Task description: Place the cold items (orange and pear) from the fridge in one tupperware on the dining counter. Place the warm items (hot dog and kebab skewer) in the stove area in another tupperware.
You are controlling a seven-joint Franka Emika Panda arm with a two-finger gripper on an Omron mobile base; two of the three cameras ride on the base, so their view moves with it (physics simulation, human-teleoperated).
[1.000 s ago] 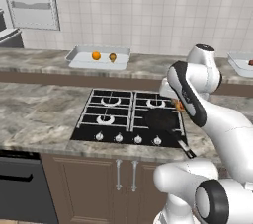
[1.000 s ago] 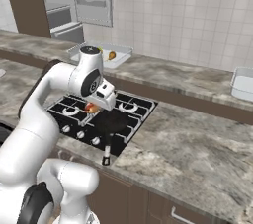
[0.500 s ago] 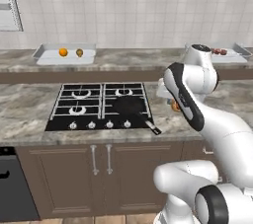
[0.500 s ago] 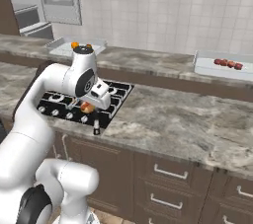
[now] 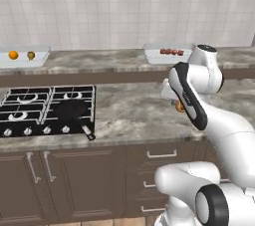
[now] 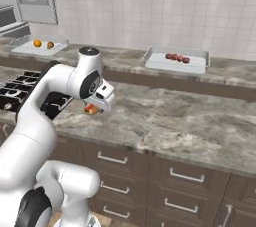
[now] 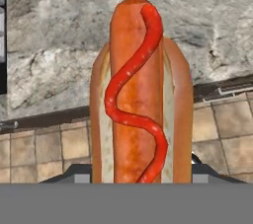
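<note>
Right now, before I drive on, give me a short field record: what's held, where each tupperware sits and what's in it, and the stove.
gripper: shut on hot dog
hot dog: held above the stone counter, off the stove
right tupperware: on the back counter, kebab skewer inside
left tupperware: on the back counter, orange and pear inside
stove: black pan on a burner
</note>
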